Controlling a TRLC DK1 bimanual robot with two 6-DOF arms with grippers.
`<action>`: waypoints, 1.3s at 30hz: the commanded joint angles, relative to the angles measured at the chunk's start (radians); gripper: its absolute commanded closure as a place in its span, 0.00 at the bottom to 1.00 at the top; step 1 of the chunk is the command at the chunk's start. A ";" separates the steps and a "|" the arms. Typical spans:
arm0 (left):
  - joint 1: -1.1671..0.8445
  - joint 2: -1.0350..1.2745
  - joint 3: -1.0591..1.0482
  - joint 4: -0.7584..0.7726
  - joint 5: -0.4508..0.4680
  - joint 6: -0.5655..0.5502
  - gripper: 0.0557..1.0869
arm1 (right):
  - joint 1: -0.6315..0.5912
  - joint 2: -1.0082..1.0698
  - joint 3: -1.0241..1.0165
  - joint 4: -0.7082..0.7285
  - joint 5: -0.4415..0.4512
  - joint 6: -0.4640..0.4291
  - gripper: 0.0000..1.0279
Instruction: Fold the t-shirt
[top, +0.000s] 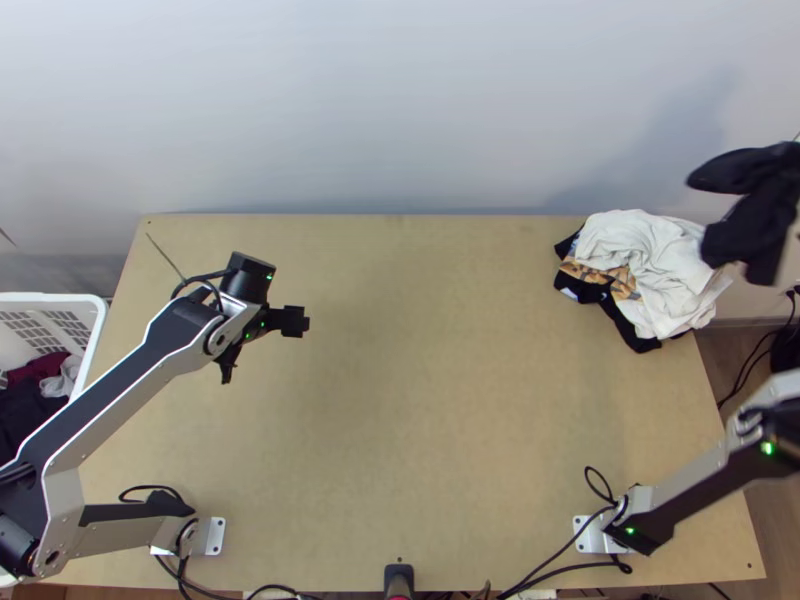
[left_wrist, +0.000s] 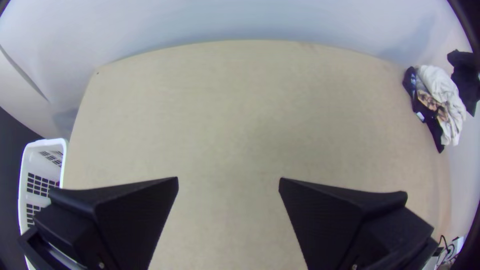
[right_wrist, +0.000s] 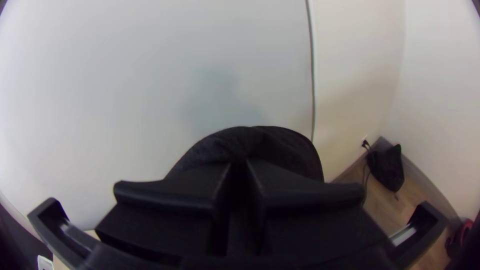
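**Black garment held aloft beside the clothes pile**

The right gripper (right_wrist: 240, 162) has its fingers drawn together on a black cloth (top: 748, 170), most likely the t-shirt, raised at two o'clock, just beyond the worktop (top: 430, 400). It hangs bunched rather than spread; which part is pinched cannot be told. The tight grip keeps it from slipping, and the height probably keeps it from dragging over the pile (top: 650, 265).

That pile lies crumpled on the worktop's two o'clock corner, a white piece over black and patterned ones, probably put there to leave the middle for folding. At nine o'clock a white basket (top: 98, 335) holds more clothes (top: 30, 410), seemingly those waiting their turn.

The left gripper (left_wrist: 229, 178) hangs over the worktop toward ten o'clock, fingers wide apart with nothing between them, perhaps kept out of the way. If the cloth is meant for the pile, the next move calls for lowering it inward before release; let go too far out, it could slide to the floor.
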 joint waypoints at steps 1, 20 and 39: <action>0.027 -0.040 -0.026 -0.001 0.001 0.001 0.05 | 0.117 0.226 0.073 0.019 0.036 0.004 0.97; 0.067 -0.050 -0.038 0.007 0.012 -0.002 0.05 | 0.200 -0.165 -0.504 -0.007 -0.017 -0.030 0.97; 0.050 -0.076 -0.020 0.007 0.012 -0.007 0.05 | 0.200 -0.277 -0.837 0.175 -0.047 -0.018 0.05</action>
